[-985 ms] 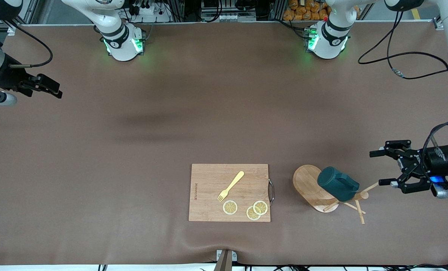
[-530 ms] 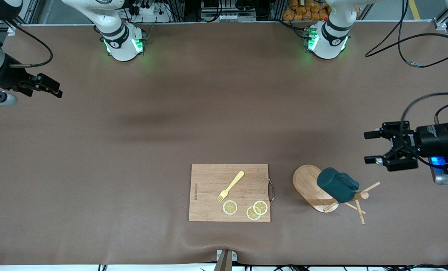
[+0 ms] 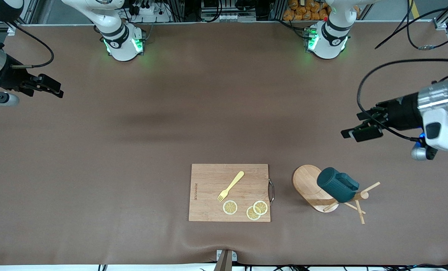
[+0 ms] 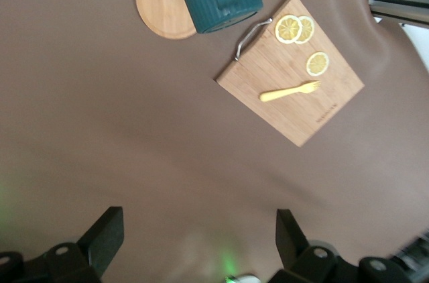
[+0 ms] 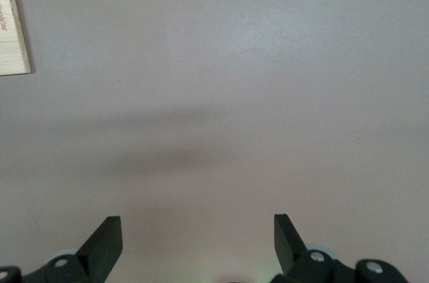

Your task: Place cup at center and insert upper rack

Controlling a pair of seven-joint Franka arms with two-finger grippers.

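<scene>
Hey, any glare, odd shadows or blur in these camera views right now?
Front view: even light, soft shadow bands across the brown table, green glow at both arm bases. Left wrist view: sharp on the rectangular wooden cutting board, a blurred streak at one corner. Right wrist view: a pale bright patch and faint shadow streaks.

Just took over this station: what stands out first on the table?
The cup hangs on the upper rack, beside the cutting board with a fork and lemon slices. The left gripper hovers open above bare table at its end; the right gripper waits open at its own end.
</scene>
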